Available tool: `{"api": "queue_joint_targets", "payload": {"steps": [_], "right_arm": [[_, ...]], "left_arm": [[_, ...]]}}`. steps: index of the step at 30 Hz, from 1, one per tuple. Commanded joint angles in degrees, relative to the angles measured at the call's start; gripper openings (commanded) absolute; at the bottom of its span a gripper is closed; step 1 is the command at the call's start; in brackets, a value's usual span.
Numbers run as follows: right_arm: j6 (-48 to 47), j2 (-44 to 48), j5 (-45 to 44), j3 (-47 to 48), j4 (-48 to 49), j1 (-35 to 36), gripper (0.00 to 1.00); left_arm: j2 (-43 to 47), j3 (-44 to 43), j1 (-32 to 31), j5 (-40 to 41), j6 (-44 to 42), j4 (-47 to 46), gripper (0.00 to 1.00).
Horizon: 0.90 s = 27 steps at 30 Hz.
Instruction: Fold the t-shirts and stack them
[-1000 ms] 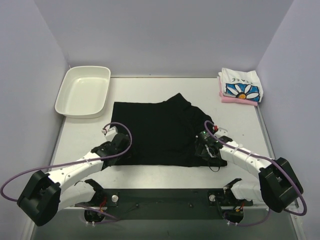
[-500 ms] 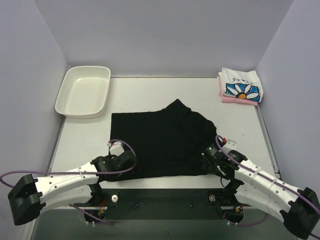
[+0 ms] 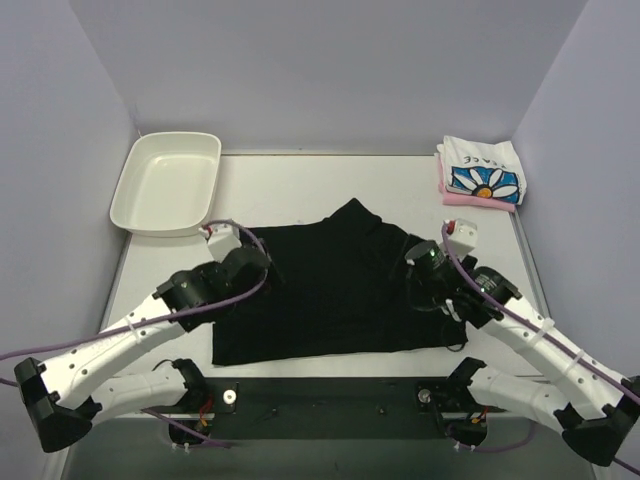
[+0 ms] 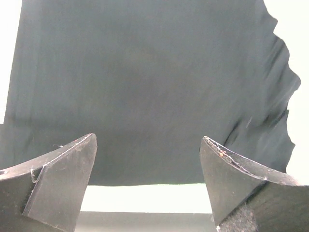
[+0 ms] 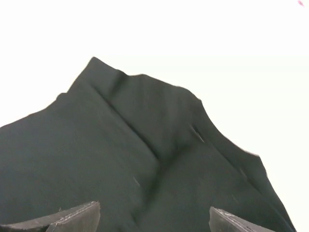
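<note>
The black t-shirt [image 3: 330,290] lies spread flat in the middle of the table, with a ridge of folds near its right side [image 5: 159,159]. My left gripper [image 3: 248,268] hovers over its left edge, open, with nothing between its fingers [image 4: 58,179]; the cloth [image 4: 145,87] fills that wrist view. Over the right edge my right gripper [image 3: 425,280] also stands open and empty above the cloth, only its fingertips [image 5: 77,215] showing in the right wrist view. At the back right, the white daisy-print t-shirt [image 3: 483,172] lies folded on the folded pink one [image 3: 480,201].
A white plastic tray [image 3: 135,195] sits at the back left. Purple walls close in the table on three sides. The table's dark front rail [image 3: 330,395] runs just beyond the shirt's near hem, with both arm bases on it.
The black shirt slid toward the near edge. Both grippers then rose from its near corners to above its sides. The right gripper opened and let the cloth go.
</note>
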<state>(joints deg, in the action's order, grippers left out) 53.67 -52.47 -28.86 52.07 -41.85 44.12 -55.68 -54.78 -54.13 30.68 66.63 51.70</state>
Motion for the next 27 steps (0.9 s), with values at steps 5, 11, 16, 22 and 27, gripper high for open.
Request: {"api": "queue_joint_targets", "payload": {"steps": [5, 11, 16, 22, 27], "right_arm": [[-16.7, -28.2, 18.8, 17.0, 21.0, -20.5, 0.96], [-20.7, -45.9, 31.0, 32.3, 24.8, -27.6, 0.97], [-19.5, -55.3, 43.5, 42.7, 28.9, -30.2, 0.97], [-19.1, -72.7, 48.5, 60.1, 21.9, -30.7, 0.93], [-19.0, -79.6, 49.9, 66.6, 21.0, -30.8, 0.9]], "left_arm": [[-14.2, -8.9, 21.1, -9.0, -19.7, -15.0, 0.97], [-25.3, -13.0, 27.1, -15.9, -21.9, -21.0, 0.98], [-29.6, -13.0, 29.1, -18.7, -22.2, -25.0, 0.98], [-32.1, -13.1, 30.2, -19.3, -22.4, -24.9, 0.97], [-32.7, -12.1, 31.0, -19.2, -22.6, -25.4, 0.98]]}}
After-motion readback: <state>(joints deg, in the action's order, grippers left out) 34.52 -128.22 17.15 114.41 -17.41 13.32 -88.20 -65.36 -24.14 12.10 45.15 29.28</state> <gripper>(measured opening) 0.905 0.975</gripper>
